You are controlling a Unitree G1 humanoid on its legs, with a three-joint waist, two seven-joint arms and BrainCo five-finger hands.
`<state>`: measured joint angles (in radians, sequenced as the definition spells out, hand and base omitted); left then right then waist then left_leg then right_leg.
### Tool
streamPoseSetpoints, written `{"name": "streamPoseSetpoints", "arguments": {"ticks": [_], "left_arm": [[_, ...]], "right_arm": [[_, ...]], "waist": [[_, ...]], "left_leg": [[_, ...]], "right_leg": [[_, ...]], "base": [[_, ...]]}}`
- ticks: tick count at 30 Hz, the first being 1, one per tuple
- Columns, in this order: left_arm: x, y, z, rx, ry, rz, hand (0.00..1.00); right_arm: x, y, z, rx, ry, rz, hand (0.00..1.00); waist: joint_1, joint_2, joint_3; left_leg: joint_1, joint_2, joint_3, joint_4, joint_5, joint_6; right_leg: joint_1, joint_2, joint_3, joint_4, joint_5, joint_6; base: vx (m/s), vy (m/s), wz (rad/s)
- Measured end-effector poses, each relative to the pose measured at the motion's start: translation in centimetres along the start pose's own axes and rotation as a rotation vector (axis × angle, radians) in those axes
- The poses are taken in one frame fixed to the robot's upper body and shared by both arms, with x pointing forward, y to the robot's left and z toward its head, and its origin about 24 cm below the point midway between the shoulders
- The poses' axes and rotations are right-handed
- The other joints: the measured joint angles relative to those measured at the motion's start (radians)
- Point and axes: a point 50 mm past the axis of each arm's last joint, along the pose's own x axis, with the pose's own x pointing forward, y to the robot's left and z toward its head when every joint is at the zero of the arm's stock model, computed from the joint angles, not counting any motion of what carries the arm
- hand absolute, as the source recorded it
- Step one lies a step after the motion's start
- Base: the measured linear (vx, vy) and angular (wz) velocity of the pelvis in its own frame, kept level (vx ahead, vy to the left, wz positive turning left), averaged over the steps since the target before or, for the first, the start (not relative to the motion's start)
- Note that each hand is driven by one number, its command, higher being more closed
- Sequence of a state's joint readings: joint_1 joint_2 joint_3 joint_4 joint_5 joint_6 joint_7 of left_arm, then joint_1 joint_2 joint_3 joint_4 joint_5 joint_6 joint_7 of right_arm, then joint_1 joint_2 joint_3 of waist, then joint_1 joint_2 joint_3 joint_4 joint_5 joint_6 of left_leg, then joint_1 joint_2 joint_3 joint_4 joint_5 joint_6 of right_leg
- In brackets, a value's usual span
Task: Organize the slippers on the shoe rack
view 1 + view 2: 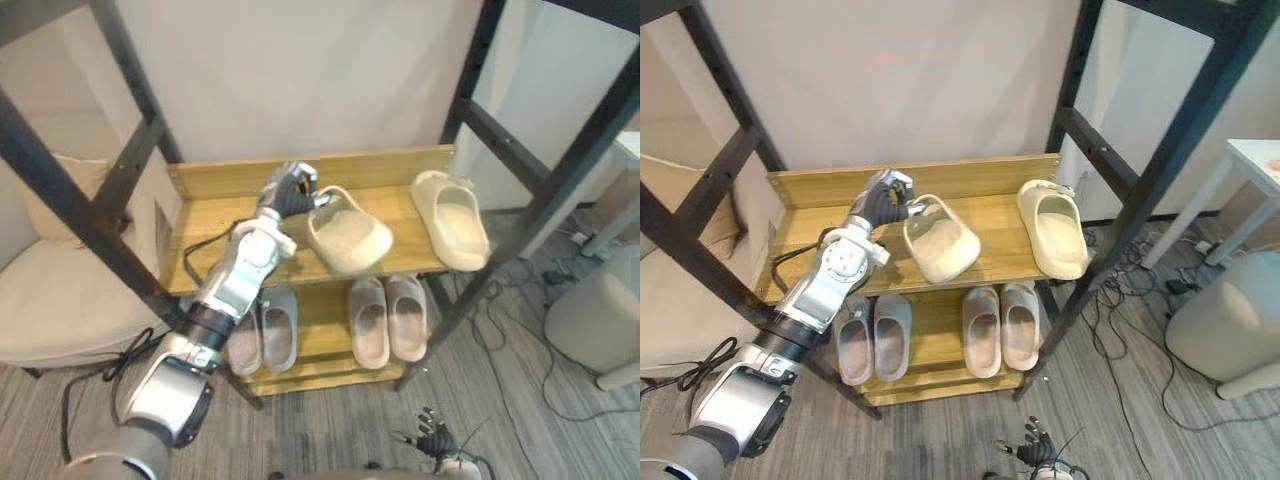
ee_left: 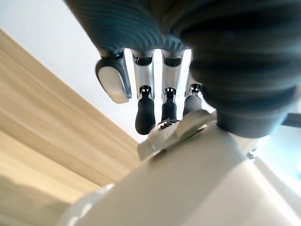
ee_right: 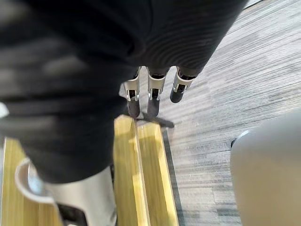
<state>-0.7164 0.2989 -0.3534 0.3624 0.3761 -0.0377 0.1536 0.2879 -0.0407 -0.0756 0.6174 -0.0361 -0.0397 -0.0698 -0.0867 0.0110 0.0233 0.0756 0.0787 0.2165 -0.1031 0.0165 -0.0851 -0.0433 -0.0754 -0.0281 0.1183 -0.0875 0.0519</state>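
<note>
My left hand [image 1: 290,190] is over the upper wooden shelf [image 1: 215,225], fingers [image 2: 145,113] curled on the heel rim of a cream slipper [image 1: 350,238]. That slipper is tipped up on its side, opening facing outward, and it looms close in the left wrist view [image 2: 188,188]. Its mate, a second cream slipper [image 1: 455,218], lies flat at the shelf's right end, toe toward the wall. On the lower shelf sit a grey pair [image 1: 268,325] and a beige pair [image 1: 388,318]. My right hand [image 1: 435,440] hangs low near the floor, fingers [image 3: 153,96] relaxed and holding nothing.
Black metal frame posts [image 1: 520,160] cross in front of the rack on both sides. A cream cushion [image 1: 50,290] sits to the left. A pale rounded stool [image 1: 600,320] stands at the right, with cables [image 1: 500,310] on the grey floor beside it.
</note>
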Motion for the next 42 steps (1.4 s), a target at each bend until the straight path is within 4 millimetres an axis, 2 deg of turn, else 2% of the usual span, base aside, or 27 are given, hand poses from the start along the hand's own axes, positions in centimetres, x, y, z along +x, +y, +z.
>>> {"name": "streamPoseSetpoints", "arguments": {"ticks": [3, 6, 10, 14, 19, 23, 33, 34, 42], "left_arm": [[0.4, -0.3, 1.0, 0.035, -0.041, 0.005, 1.0], [1.0, -0.4, 2.2, 0.066, -0.088, -0.004, 1.0], [1.8, 0.3, 3.5, 0.116, -0.153, 0.034, 1.0], [2.3, 0.9, 4.2, 0.219, -0.2, 0.053, 1.0], [2.8, 1.6, 4.3, 0.387, -0.236, 0.062, 1.0], [2.8, 2.6, 3.6, 0.483, -0.232, 0.071, 1.0], [2.9, 3.4, 2.4, 0.591, -0.206, 0.065, 1.0], [2.9, 3.5, 2.3, 0.604, -0.205, 0.061, 0.0], [3.6, 4.4, 3.1, 0.658, -0.229, 0.08, 0.0]], "right_arm": [[-0.1, -0.3, 0.1, 0.003, -0.013, -0.02, 0.0], [-0.1, -0.7, 0.2, 0.021, -0.022, -0.043, 0.0], [-0.4, -1.4, 0.3, 0.027, -0.036, -0.069, 0.0], [-0.9, -2.0, -0.5, 0.016, -0.018, -0.092, 0.0], [-1.2, -2.4, -1.1, 0.013, -0.007, -0.112, 0.0], [-1.3, -2.6, -1.0, 0.004, -0.02, -0.115, 0.0], [-1.4, -2.6, -1.0, -0.002, -0.024, -0.106, 0.0], [-1.4, -2.6, -1.1, -0.003, -0.025, -0.106, 0.0], [-1.9, -2.3, -1.2, -0.011, -0.038, -0.081, 0.0]], "waist": [[-0.002, 0.005, 0.002], [-0.019, 0.014, 0.007], [-0.024, 0.024, 0.015], [-0.028, 0.026, 0.022], [-0.038, 0.031, 0.03], [-0.039, 0.032, 0.039], [-0.039, 0.027, 0.056], [-0.039, 0.027, 0.056], [-0.039, 0.015, 0.064]], "left_leg": [[0.01, 0.006, 0.051, 0.0, -0.01, -0.001], [0.014, 0.008, 0.075, 0.0, -0.016, -0.001], [0.013, 0.008, 0.102, 0.0, -0.023, -0.001], [0.007, 0.012, 0.128, 0.02, -0.043, -0.003], [0.0, 0.016, 0.133, 0.025, -0.05, -0.006], [-0.007, 0.018, 0.151, 0.04, -0.061, -0.007], [-0.009, 0.018, 0.151, 0.04, -0.061, -0.007], [-0.01, 0.018, 0.15, 0.04, -0.061, -0.007], [-0.023, 0.018, 0.132, 0.045, -0.061, -0.007]], "right_leg": [[-0.025, 0.01, 0.049, 0.016, 0.001, 0.0], [-0.03, 0.01, 0.066, 0.016, 0.003, 0.002], [-0.046, 0.014, 0.095, 0.016, 0.005, 0.005], [-0.057, 0.018, 0.115, 0.017, 0.006, 0.005], [-0.066, 0.023, 0.122, 0.015, 0.006, 0.004], [-0.076, 0.026, 0.143, 0.015, 0.008, 0.002], [-0.077, 0.026, 0.143, 0.013, 0.011, 0.002], [-0.077, 0.025, 0.142, 0.013, 0.011, 0.002], [-0.077, 0.022, 0.126, 0.007, 0.013, 0.001]], "base": [[-0.03, 0.009, -0.43], [-0.01, 0.012, -0.25], [0.0, 0.018, -0.2], [0.01, 0.013, -0.18], [0.01, 0.002, -0.06], [-0.01, 0.001, -0.13], [-0.01, 0.0, -0.01], [0.0, 0.0, 0.0], [-0.01, 0.0, 0.06]]}}
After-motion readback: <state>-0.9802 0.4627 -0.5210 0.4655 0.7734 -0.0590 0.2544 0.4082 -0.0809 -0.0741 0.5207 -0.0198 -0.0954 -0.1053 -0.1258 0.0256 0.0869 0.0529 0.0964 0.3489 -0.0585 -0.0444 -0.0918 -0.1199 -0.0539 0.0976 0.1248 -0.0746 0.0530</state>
